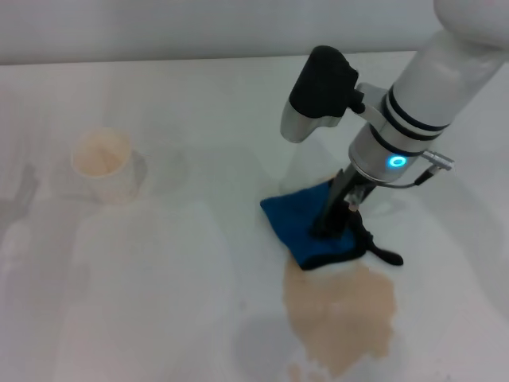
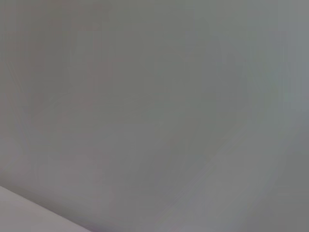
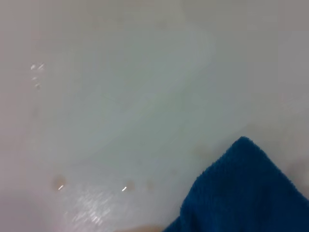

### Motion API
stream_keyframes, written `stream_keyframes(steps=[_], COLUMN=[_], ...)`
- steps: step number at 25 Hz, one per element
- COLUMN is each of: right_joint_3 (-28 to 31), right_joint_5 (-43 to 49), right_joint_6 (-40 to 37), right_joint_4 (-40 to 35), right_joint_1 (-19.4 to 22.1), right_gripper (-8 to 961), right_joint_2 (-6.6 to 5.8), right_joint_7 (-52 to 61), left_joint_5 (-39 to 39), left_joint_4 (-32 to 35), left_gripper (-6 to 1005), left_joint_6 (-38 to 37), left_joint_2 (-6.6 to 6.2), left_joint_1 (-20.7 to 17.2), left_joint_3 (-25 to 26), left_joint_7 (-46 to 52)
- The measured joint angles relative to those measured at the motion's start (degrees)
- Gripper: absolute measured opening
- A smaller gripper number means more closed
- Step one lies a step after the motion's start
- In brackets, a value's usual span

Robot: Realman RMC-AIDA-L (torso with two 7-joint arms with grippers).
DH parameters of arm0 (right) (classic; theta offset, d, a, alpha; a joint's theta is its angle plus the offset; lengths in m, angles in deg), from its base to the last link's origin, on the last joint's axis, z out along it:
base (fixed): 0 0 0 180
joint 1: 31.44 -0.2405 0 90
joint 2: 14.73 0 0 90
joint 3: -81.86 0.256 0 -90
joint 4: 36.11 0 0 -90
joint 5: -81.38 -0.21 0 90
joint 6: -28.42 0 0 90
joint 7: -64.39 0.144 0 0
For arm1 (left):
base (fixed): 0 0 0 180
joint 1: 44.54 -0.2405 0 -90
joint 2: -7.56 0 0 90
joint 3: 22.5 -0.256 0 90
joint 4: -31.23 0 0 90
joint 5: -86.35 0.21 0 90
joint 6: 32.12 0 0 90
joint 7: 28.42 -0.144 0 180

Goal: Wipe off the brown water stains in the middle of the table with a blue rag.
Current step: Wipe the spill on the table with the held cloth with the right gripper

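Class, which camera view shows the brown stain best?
The head view: the whole tan stain lies on the table just below the blue rag, which the right gripper presses. The right wrist view shows only faint spots; the left wrist view shows none.

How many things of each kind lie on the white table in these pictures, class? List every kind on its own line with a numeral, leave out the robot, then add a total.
Blue rag, pressed under the right gripper: 1
Brown water stains, one joined puddle just in front of the rag: 1
Cream paper cup on the table, to the robot's left: 1
Total: 3
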Motion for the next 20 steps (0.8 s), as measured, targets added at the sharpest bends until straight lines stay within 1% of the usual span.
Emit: stream_keyframes(steps=[5,9,12,20], right_joint_3=[-0.1,0.4,3.6,14.8], right_joint_5=[0.0,1.2,3.8,14.0], right_joint_6=[4.6,6.5,7.0,7.2], right_joint_4=[1.4,2.4,3.7,4.4], right_joint_1=[-0.1,-0.4,-0.8,-0.8], right_gripper=[91,89,87,86], right_joint_2=[0.03,-0.51,-0.79,-0.97], right_joint_7=[0.3,0.4,0.5,0.5], left_joint_5=[0.1,0.1,0.2,1.0], left_joint_4=[0.0,0.0,0.0,0.0], left_gripper=[866,866,866,866], left_joint_6=[0.0,0.0,0.1,0.0], left_joint_2=[0.0,0.0,0.0,0.0], left_joint_1=[0.0,-0.3,-0.3,-0.1], left_joint_3=[-0.2,-0.2,-0.2,-0.2], left_joint_7=[0.0,0.0,0.0,0.0])
